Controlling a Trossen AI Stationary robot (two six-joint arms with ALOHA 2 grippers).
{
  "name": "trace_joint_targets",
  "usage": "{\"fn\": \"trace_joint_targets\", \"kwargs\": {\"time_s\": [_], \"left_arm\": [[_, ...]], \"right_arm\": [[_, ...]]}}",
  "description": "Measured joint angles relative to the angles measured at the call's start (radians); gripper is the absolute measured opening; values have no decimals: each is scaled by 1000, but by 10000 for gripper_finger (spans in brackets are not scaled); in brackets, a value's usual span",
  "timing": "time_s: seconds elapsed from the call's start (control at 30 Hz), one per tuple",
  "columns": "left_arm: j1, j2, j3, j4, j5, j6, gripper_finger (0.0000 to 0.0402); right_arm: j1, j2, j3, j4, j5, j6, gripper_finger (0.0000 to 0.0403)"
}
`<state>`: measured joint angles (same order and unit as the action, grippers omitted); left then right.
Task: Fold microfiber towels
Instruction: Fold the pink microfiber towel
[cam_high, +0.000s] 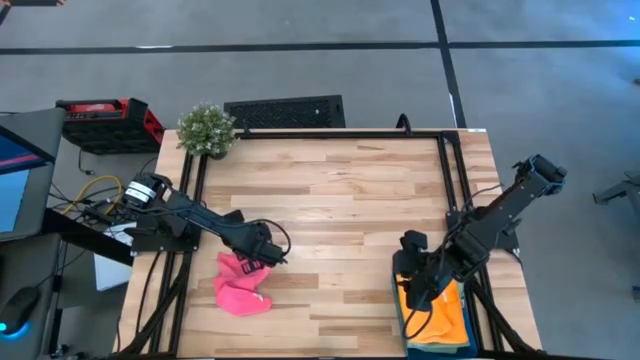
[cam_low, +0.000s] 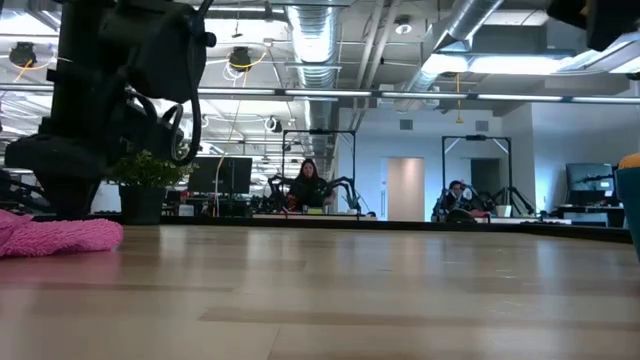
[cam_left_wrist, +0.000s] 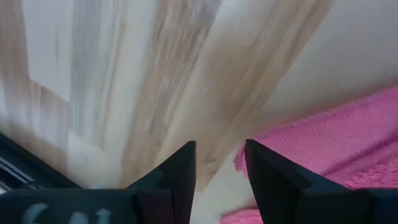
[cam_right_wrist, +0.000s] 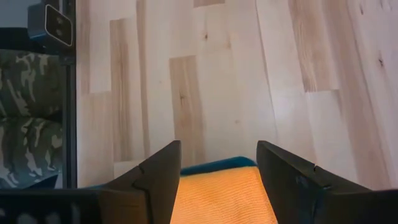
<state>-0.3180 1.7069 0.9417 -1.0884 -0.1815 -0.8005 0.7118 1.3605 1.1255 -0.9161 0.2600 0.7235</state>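
The hot pink towel (cam_high: 243, 285) lies crumpled on the table near its front left; it also shows in the low view (cam_low: 60, 236) and the left wrist view (cam_left_wrist: 336, 134). My left gripper (cam_left_wrist: 219, 149) is open just above the towel's far edge (cam_high: 262, 252), touching nothing. The orange towel (cam_high: 440, 305) lies in the dark teal tray (cam_high: 400, 300) at the front right, on other cloths; it shows in the right wrist view (cam_right_wrist: 222, 196). My right gripper (cam_right_wrist: 217, 155) is open above the tray (cam_high: 415, 290), empty. The yellow and light green towels do not show as such.
A potted plant (cam_high: 207, 130) stands at the table's far left corner. A dark frame rail (cam_high: 450, 170) runs along the right side. Bare wood lies between the two arms in the table's middle (cam_high: 340, 210).
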Motion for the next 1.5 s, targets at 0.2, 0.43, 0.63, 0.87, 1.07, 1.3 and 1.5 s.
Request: {"fn": "trace_joint_targets", "kwargs": {"time_s": [0.2, 0.43, 0.63, 0.87, 1.07, 1.3, 1.5], "left_arm": [[10, 0, -23, 6, 15, 36, 131], [12, 0, -28, 6, 51, 58, 131], [16, 0, -28, 43, 48, 133, 131], [38, -2, -58, 77, 98, 152, 109], [37, 1, -45, 88, 81, 217, 11], [52, -45, 68, -1, -14, 290, 2], [95, -132, 210, -81, -85, 379, 1]], "right_arm": [[-8, 0, 0, 0, -1, 0, 233], [-8, 0, 0, 0, -1, 0, 233], [-8, 0, 0, 0, -1, 0, 233], [-8, 0, 0, -6, -1, 0, 233], [-9, 0, 0, -8, 0, 0, 233], [-68, 0, 0, -1, 73, -47, 233], [-162, 0, 0, 84, 164, -244, 233]]}}
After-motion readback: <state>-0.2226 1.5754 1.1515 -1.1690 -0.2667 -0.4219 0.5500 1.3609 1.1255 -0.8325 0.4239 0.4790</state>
